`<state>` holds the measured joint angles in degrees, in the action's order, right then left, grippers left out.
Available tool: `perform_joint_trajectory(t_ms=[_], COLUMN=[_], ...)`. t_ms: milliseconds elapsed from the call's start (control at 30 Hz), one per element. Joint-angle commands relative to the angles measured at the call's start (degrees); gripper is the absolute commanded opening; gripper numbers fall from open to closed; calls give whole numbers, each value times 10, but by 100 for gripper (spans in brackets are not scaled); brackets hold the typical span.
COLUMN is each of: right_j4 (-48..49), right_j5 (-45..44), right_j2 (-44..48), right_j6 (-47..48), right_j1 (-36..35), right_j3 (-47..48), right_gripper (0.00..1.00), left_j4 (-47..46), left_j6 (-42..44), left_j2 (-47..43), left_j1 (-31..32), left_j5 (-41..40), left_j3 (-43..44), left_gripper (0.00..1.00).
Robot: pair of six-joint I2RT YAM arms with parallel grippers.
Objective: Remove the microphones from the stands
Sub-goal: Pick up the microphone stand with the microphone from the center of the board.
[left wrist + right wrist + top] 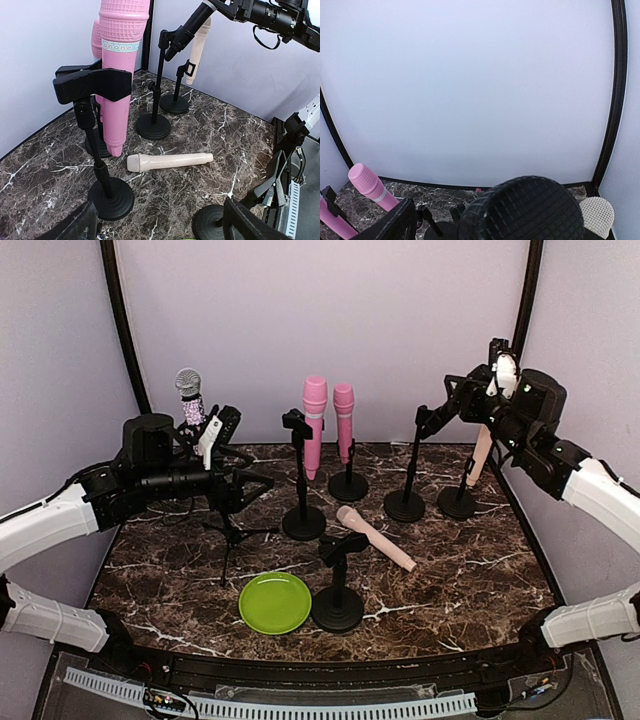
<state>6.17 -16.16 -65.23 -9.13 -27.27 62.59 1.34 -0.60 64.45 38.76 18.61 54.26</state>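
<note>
My right gripper [452,408] is high at the back right, shut on a black microphone [437,418]. The microphone's lower end is at the clip of a black stand [405,502]. In the left wrist view the black microphone [189,31] slants down from the right gripper to that clip [165,38]. In the right wrist view its mesh head [525,210] fills the bottom, and only one finger [395,222] shows. My left gripper [245,483] is open and empty at mid-left, above the table beside a tripod stand. Its fingers [245,225] stand wide apart.
Two pink microphones [314,420] [344,415] sit in stands at the back centre. A beige microphone [375,537] lies on the marble. Another beige one [480,455] is in the far-right stand. A glitter microphone [189,390] tops the tripod. An empty stand [338,605] and green plate [275,602] are in front.
</note>
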Motion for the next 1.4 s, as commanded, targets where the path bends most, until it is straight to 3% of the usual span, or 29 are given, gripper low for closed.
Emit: perform_joint_trajectory(t_ms=[0,467,667,767,967,1367], right_j4=[106,179,193,195,204,219], right_j5=[9,37,48,57,73,112], right_j2=[-10,4,30,53,94,129], right_j6=[23,30,31,24,0,-28], right_j1=[3,3,3,3,3,2], right_j3=[-18,-46,-40,-40,-56,-60], right_gripper=[75,26,10,4,0,0], left_j4=[-8,-10,-42,-72,-120,-149], left_j6=[21,23,10,-11,-36,-38], left_j2=[-21,-23,-31,-34,-12,22], left_j1=[-3,-3,-3,-3,5,82], left_j5=[4,8,24,74,125,42], left_j3=[-12,-14,-25,-36,-45,-18], left_gripper=[89,89,89,89,88,88])
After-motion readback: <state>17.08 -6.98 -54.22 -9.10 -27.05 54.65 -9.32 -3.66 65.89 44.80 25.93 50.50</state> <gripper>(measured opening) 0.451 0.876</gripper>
